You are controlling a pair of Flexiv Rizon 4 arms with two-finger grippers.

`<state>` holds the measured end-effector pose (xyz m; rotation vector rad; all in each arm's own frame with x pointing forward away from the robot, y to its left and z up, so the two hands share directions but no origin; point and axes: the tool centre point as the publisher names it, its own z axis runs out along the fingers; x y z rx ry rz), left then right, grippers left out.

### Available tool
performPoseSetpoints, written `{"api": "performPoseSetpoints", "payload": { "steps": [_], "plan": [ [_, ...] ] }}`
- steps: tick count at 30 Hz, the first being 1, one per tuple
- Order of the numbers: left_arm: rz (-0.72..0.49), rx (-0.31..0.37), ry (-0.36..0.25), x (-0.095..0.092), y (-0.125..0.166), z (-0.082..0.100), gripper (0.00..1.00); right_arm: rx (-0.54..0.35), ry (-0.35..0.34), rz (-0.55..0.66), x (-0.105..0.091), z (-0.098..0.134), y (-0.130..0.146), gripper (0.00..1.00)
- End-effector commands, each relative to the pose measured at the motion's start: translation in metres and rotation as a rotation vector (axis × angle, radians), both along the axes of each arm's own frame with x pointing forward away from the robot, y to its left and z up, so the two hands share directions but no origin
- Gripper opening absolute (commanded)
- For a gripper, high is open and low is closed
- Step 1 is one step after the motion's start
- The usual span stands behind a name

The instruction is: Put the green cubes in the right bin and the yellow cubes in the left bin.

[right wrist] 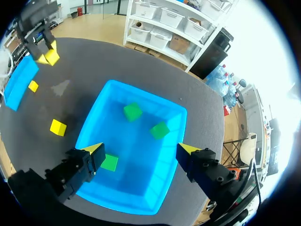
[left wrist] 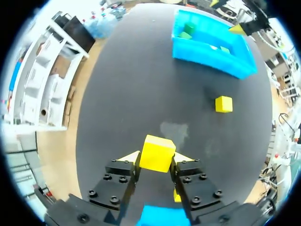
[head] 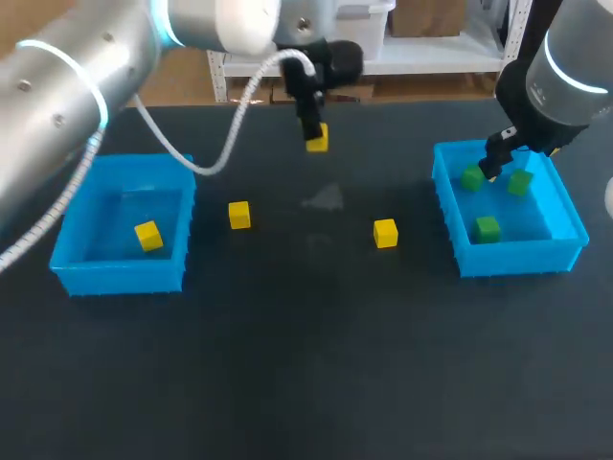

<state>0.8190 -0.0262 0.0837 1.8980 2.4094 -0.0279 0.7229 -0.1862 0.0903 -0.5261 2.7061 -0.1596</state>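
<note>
Head view, upper middle: left gripper (head: 314,133) is clamping a yellow cube (head: 319,141) off the table, best carrying it level until centred over left bin (head: 73,275) at mid left before releasing; right gripper (head: 494,165) is hanging open over right bin (head: 518,258).

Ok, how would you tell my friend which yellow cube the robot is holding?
Look at the far middle of the black table, where the left arm's claw hangs. The yellow cube is pinched between its two fingers. It is the only one in a claw: two other yellow cubes lie on the table and one sits in the left bin.
</note>
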Motion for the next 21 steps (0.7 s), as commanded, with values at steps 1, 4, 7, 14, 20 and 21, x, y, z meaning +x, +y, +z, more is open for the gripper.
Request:
{"api": "performPoseSetpoints", "payload": {
  "steps": [1,4,7,14,20,21],
  "plan": [
    [0.046,-0.065,-0.082,-0.025,0.053,0.016,0.0,0.0,-0.005,-0.001,-0.002,0.0,0.0,1.0],
    [0.101,-0.065,-0.096,-0.028,0.077,0.024,0.0,0.0,-0.005,-0.001,-0.002,0.0,0.0,1.0],
    [0.15,-0.061,-0.109,-0.034,0.1,0.03,0.0,0.0,-0.005,-0.001,-0.002,0.0,0.0,1.0],
    [0.263,-0.047,-0.118,-0.057,0.151,0.037,0.0,0.0,-0.005,-0.001,-0.002,0.0,0.0,1.0],
    [0.378,-0.03,-0.128,-0.078,0.198,0.037,0.0,0.0,-0.005,-0.001,-0.002,0.0,0.0,1.0],
    [0.398,-0.026,-0.129,-0.08,0.206,0.037,0.0,0.0,-0.005,-0.001,-0.002,0.0,0.0,1.0]
  ]
}}
